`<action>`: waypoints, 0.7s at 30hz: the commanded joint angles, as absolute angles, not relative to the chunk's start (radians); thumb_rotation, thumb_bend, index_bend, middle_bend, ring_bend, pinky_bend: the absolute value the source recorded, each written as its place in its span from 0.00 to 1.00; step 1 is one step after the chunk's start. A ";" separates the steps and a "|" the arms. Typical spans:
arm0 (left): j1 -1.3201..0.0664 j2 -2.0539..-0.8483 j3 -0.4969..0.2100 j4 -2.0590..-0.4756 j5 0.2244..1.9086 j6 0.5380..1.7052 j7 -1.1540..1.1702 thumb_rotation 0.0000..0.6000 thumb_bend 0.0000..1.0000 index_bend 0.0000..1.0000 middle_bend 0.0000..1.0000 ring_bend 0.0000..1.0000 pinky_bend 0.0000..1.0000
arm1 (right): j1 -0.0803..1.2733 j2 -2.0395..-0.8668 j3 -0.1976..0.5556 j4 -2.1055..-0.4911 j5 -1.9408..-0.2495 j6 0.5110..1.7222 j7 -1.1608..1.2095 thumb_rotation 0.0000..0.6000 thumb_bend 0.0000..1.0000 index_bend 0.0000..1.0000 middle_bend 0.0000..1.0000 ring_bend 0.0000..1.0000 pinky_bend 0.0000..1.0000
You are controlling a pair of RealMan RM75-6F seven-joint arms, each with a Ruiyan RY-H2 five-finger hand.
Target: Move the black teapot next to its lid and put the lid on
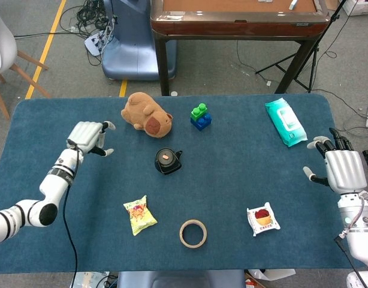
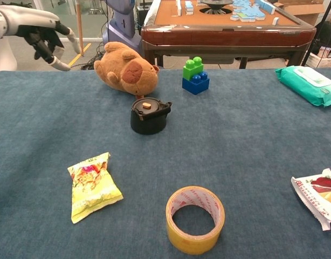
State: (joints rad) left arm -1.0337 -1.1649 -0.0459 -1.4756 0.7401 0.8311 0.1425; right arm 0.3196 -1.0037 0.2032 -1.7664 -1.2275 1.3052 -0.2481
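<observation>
The black teapot (image 1: 166,162) (image 2: 148,115) stands upright near the middle of the blue table, its lid with a small tan knob (image 2: 146,106) sitting on top. My left hand (image 1: 88,135) (image 2: 44,37) hovers far to the left of the pot, fingers spread and holding nothing. At the table's right edge my right hand (image 1: 338,168) is open and empty; only the head view shows it.
A brown plush toy (image 1: 145,114) lies just behind the pot, green-and-blue blocks (image 1: 199,116) to its right. A yellow snack bag (image 1: 139,214), a tape roll (image 1: 193,233), a red-and-white packet (image 1: 263,219) and a teal wipes pack (image 1: 285,122) lie around.
</observation>
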 commanded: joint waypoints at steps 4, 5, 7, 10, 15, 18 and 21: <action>-0.829 -1.066 -0.023 -1.573 0.875 1.014 0.017 0.82 0.22 0.24 0.48 0.33 0.54 | 0.311 -0.975 0.178 -1.762 -1.255 1.272 -0.198 1.00 0.20 0.30 0.27 0.07 0.15; -0.795 -1.060 -0.020 -1.580 0.895 1.046 -0.002 0.80 0.21 0.24 0.45 0.29 0.49 | 0.308 -0.972 0.173 -1.761 -1.261 1.270 -0.188 1.00 0.20 0.30 0.27 0.07 0.15; -0.745 -1.057 -0.015 -1.586 0.925 1.098 -0.024 0.73 0.21 0.23 0.42 0.25 0.42 | 0.304 -0.967 0.166 -1.757 -1.272 1.269 -0.176 1.00 0.20 0.29 0.26 0.07 0.15; -0.668 -1.067 -0.004 -1.581 0.973 1.188 -0.036 0.63 0.21 0.22 0.34 0.18 0.32 | 0.296 -0.961 0.153 -1.750 -1.293 1.269 -0.159 1.00 0.20 0.27 0.26 0.07 0.15; -0.537 -1.095 0.010 -1.578 1.048 1.348 -0.052 0.55 0.21 0.17 0.18 0.07 0.16 | 0.277 -0.957 0.135 -1.739 -1.331 1.288 -0.129 1.00 0.20 0.22 0.23 0.07 0.15; -0.460 -1.116 0.021 -1.573 1.091 1.435 -0.067 0.51 0.21 0.15 0.14 0.05 0.13 | 0.261 -0.966 0.132 -1.725 -1.345 1.318 -0.125 1.00 0.20 0.20 0.21 0.07 0.15; -0.387 -1.132 0.034 -1.570 1.132 1.509 -0.084 0.49 0.21 0.15 0.12 0.05 0.13 | 0.245 -0.977 0.126 -1.712 -1.357 1.343 -0.112 1.00 0.20 0.20 0.21 0.07 0.15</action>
State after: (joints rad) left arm -0.4380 -1.1125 0.0194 -1.5730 1.0923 1.4575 -0.0646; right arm 0.2517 -0.9716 0.1295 -1.7183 -1.3503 1.3351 -0.1185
